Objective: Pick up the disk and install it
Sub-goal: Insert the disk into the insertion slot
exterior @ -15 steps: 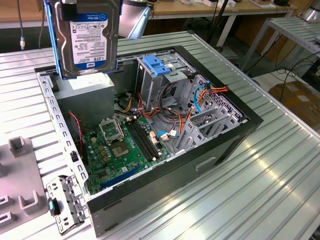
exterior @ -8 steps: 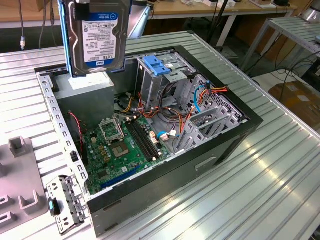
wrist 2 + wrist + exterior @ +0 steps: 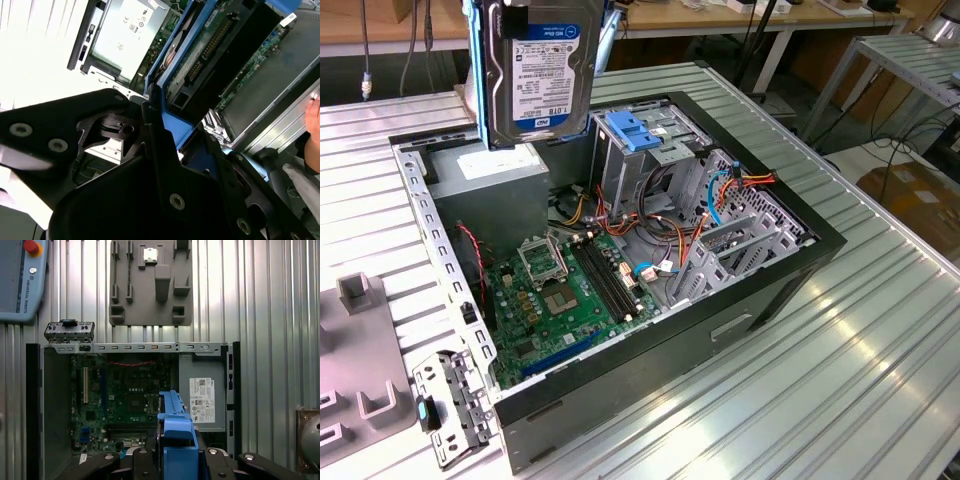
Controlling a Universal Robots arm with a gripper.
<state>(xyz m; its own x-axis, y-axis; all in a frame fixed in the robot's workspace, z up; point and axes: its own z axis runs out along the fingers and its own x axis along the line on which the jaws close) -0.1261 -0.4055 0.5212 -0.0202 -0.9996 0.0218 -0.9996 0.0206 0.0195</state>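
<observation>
Disk (image 3: 542, 75): silver-grey hard drive w/ blue carrier rails on its edges, hanging upright, label face toward the exterior view's camera.
Disk location: in the air over the open PC case (image 3: 775, 285), above where the PSU box (image 3: 485, 178) meets the mobo (image 3: 560, 290). Looks clear of both, not in any bay.
Gripper (image 3: 177, 460): clenched on the disk. Black fingers sit either side of the blue carrier in the first wrist view. In the exterior view the grip is at the disk's upper end.
Underside: second wrist view shows a green circuit board + black connector strip on the disk's back, blue rail alongside.
Handling (judgement): rigid metal body, no flex. Prob. heavy for its size. Smooth faces could slip if pinched on the flats. Shock-sensitive, and the bare board shouldn't be squeezed.
Where to hold (judgement): by the long edges / carrier rails; the gripper now has it across the thickness at its upper end. Keep off the label face and board.
Cage: metal drive cage (image 3: 660, 160) w/ light-blue latch (image 3: 630, 135) inside the case, below the disk toward the exterior view's right.
Labels: disk has a white label w/ blue band + black print. PSU box has a white sticker w/ small symbols. Print not transcribed.
Other: ribbed metal table (image 3: 880, 380). Grey fixture plate (image 3: 150, 290) lies on it beside the case.
</observation>
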